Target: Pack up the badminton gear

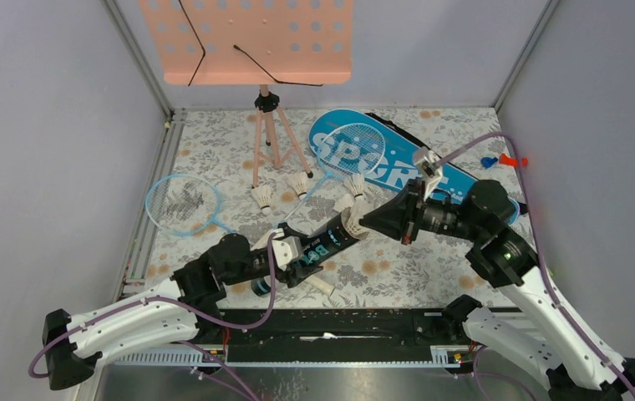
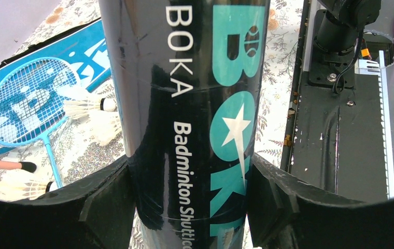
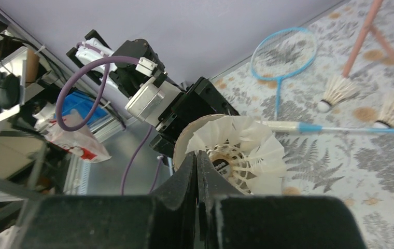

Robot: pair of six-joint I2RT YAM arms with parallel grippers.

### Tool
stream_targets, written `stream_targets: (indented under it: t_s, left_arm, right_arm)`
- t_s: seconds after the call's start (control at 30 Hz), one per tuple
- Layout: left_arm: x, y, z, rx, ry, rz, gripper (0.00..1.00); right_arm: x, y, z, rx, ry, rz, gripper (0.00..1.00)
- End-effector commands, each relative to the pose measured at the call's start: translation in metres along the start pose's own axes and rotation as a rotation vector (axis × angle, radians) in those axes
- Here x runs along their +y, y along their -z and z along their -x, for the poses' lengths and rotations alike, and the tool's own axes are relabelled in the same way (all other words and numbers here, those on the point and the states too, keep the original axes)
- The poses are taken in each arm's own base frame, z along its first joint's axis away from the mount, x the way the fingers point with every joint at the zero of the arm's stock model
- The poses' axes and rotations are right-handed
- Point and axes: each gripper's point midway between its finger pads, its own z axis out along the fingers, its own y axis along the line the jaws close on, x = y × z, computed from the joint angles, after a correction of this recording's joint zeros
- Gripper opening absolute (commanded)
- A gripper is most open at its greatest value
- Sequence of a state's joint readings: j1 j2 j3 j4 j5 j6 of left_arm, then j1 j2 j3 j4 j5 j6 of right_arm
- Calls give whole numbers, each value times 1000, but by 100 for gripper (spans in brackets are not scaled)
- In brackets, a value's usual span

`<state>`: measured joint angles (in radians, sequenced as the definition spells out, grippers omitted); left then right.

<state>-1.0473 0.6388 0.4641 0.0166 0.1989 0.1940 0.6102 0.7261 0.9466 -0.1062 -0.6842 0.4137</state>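
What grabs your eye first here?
Mid-table, the left gripper clamps a black BOKA tube while the shut right gripper noses a feather shuttlecock at its open mouth. At the far edge stands a peach perforated music stand, beside the blue SPORT bag with a racket head lying on it.

The tube (image 1: 331, 241) is held up above the table, a shuttlecock (image 1: 354, 219) sitting in its far mouth. One racket (image 1: 182, 203) is lying to the left; a second racket (image 1: 352, 146) is resting on the bag (image 1: 398, 171) behind.
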Motion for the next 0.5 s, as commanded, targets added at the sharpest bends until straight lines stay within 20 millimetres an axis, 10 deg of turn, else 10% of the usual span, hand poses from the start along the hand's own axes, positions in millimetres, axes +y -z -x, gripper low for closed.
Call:
stream_targets:
  t_s: [0.0, 0.47]
  left_arm:
    - [1, -1, 40, -141, -50, -12, 17]
    - [-13, 1, 44, -193, -98, -90, 17]
  right_arm:
    - [7, -17, -5, 31, -77, 78, 0]
    - [1, -34, -54, 220, -202, 31, 0]
